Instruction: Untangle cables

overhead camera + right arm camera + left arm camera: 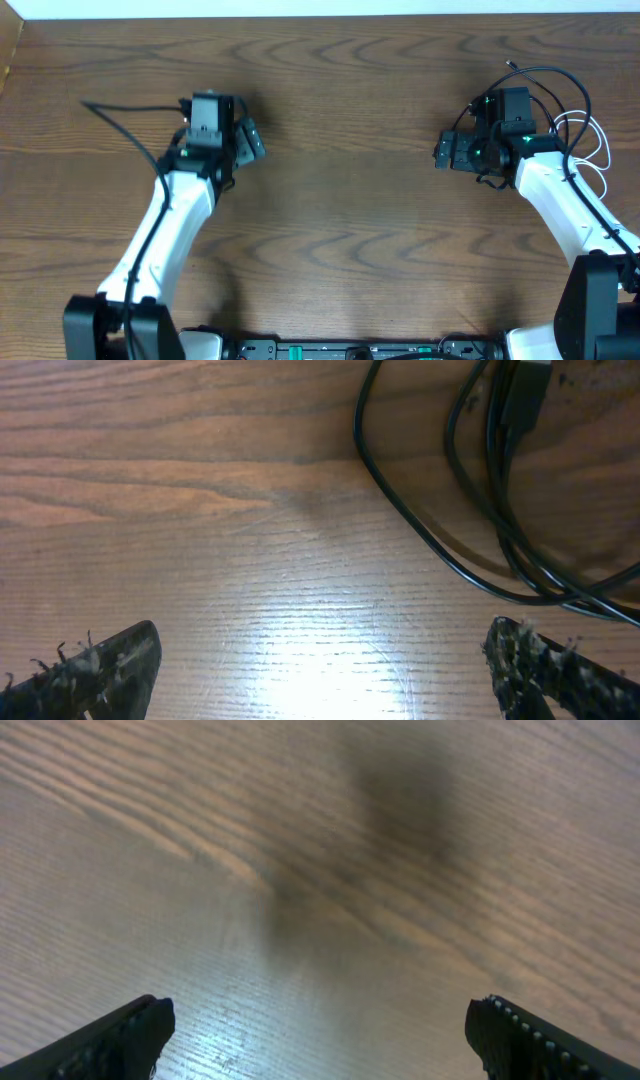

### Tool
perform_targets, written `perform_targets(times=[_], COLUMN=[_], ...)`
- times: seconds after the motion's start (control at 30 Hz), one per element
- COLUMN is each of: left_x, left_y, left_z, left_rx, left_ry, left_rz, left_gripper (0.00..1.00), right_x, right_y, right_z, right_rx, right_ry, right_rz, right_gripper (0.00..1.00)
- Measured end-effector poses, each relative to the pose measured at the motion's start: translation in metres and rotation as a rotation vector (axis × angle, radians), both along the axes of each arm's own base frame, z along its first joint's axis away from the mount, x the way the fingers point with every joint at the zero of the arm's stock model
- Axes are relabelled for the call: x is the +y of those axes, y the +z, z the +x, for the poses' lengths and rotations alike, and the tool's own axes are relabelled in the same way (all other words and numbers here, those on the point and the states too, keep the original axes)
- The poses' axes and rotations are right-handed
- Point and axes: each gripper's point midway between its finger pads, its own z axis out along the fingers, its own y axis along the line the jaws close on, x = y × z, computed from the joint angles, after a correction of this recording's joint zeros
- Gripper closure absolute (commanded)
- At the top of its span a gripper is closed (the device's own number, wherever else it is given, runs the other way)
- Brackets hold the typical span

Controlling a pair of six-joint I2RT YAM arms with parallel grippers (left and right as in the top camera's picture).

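Note:
The black cable (556, 78) lies in loops at the far right of the table, behind my right arm. In the right wrist view its strands (440, 550) curve across the upper right, with a plug end (527, 395) at the top. The white cable (603, 150) loops beside the right arm, partly hidden by it. My right gripper (449, 152) (320, 670) is open and empty over bare wood, left of the black cable. My left gripper (250, 140) (320, 1035) is open and empty over bare wood at the left, far from both cables.
The wooden table (340, 220) fills the view, with its back edge along the top. A thin black wire (120, 118) loops through the air beside the left arm. The arm bases stand at the front edge.

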Motion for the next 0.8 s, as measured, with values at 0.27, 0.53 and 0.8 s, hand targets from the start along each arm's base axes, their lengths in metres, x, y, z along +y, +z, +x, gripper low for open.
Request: perform_targets(times=[0.27, 0.53, 0.8], left_x=[0.005, 0.007, 0.006], left_y=[-0.041, -0.061, -0.058], left_z=[-0.043, -0.058, -0.054], left_rx=[0.061, 0.088, 0.064], left_ry=[0.023, 0.090, 0.108], left_rz=[-0.007, -0.044, -0.058], left_gripper=[0.02, 0.02, 0.02], right_x=[0.000, 0.000, 0.000], right_y=[0.000, 0.000, 0.000], right_z=[0.000, 0.000, 0.000], right_rx=[0.000, 0.000, 0.000], right_ry=[0.000, 0.000, 0.000], right_rz=[0.000, 0.000, 0.000], right_gripper=[0.01, 0.01, 0.01])
